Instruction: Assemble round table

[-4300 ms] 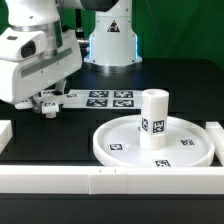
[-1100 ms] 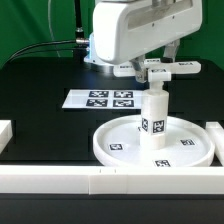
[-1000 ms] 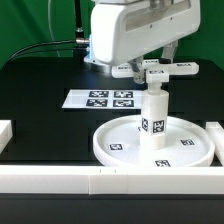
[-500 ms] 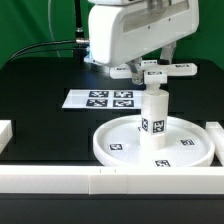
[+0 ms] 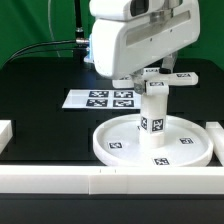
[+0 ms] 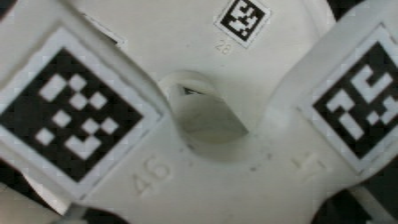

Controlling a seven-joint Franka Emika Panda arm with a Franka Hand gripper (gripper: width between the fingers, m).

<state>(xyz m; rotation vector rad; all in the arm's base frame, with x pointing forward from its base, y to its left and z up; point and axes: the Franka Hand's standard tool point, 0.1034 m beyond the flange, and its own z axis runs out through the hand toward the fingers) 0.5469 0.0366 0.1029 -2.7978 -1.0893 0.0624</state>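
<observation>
One cross-shaped piece (image 5: pixel 172 78) is clamped in our gripper (image 5: pixel 153 74) over the leg (image 5: pixel 152 112). Off-centre, we could jam or topple that leg.

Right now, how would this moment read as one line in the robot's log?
fingers: shut on cross-shaped piece | piece: above upright leg, contact unclear | leg: standing on round disc

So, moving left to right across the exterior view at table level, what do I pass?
First the left border rail end → marker board → cylinder leg → right border rail end.
</observation>
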